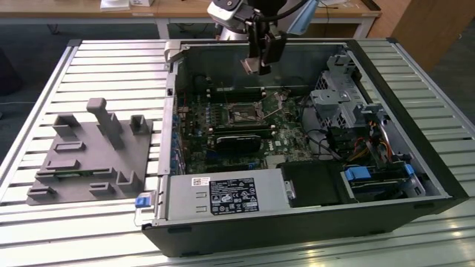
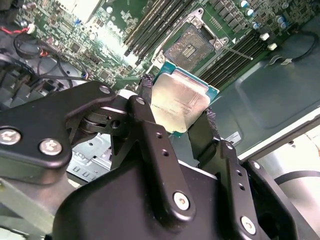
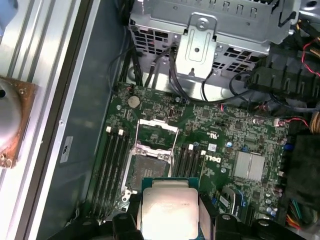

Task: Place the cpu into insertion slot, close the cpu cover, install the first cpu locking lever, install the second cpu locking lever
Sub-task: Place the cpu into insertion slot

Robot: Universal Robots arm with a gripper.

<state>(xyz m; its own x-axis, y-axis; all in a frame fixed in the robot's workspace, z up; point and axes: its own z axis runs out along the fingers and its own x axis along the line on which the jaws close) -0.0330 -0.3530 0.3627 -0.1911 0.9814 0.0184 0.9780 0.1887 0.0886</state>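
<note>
My gripper [image 1: 258, 64] hangs above the open computer case [image 1: 438, 167], shut on the cpu [image 1: 248, 65], a flat square chip with a silvery top. In both wrist views the cpu [image 2: 180, 102] [image 3: 169, 207] sits clamped between the black fingers [image 2: 145, 92]. Below it on the green board lies the insertion slot [image 1: 243, 114] [image 2: 190, 46] [image 3: 150, 164], uncovered, dark in the middle. The cpu cover [image 3: 157, 131] stands swung open at one side of the slot. A thin locking lever [image 2: 240, 52] sticks out beside the slot. The cpu is well above the slot, not touching it.
A black card [image 1: 237, 142] lies just in front of the slot, with memory slots [image 3: 112, 160] alongside it. A metal drive cage [image 1: 334, 100] and cables fill the exterior view's right. The power supply [image 1: 219, 196] sits at the front. A grey fixture [image 1: 89, 150] rests on the slatted table [image 1: 111, 61].
</note>
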